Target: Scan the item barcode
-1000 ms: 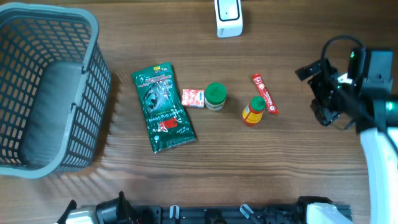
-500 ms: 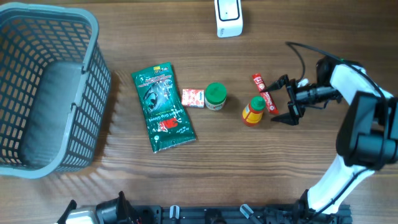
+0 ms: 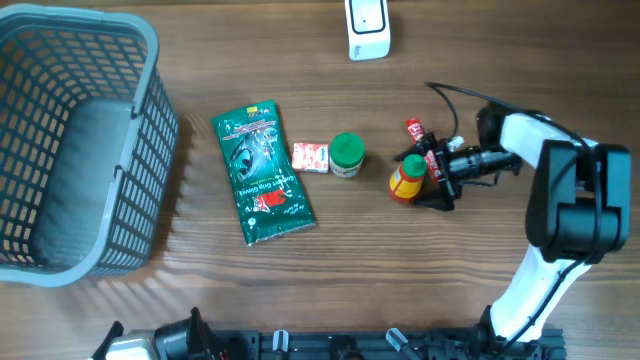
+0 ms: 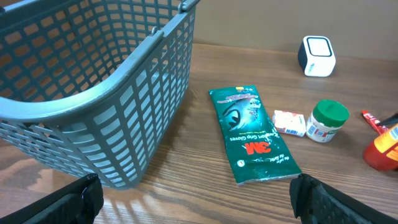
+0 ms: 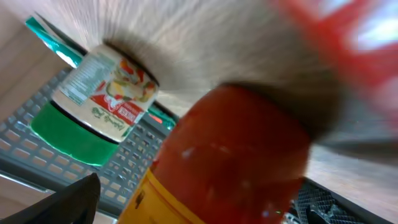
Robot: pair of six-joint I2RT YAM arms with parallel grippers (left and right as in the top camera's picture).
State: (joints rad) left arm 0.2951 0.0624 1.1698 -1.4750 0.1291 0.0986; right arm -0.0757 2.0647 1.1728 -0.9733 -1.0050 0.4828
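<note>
Overhead, the right gripper (image 3: 433, 179) is reaching leftward over the wooden desk (image 3: 480, 290) with its jaws spread wide, one on either side of the right flank of a small orange-red bottle with a green cap and yellow label (image 3: 405, 181). Whether the fingers are touching the bottle cannot be told. The right wrist view is showing that bottle blurred and filling the frame, close between the open fingers.

A slim red sachet (image 3: 413, 128) is lying just behind the bottle, partly under the gripper. To the left, a white jar with a green lid (image 3: 347, 155), a small red-and-white box (image 3: 310, 157) and a flat green foil pouch (image 3: 262, 172) are sitting in a row, each just beside the next. A grey plastic lattice basket (image 3: 80, 150) is standing at the far left, and a white box-shaped scanner (image 3: 367, 28) is resting at the desk's far edge, well apart from the bottle.

The left gripper (image 4: 199, 200) is hanging spread wide near the basket, gripping nothing.
</note>
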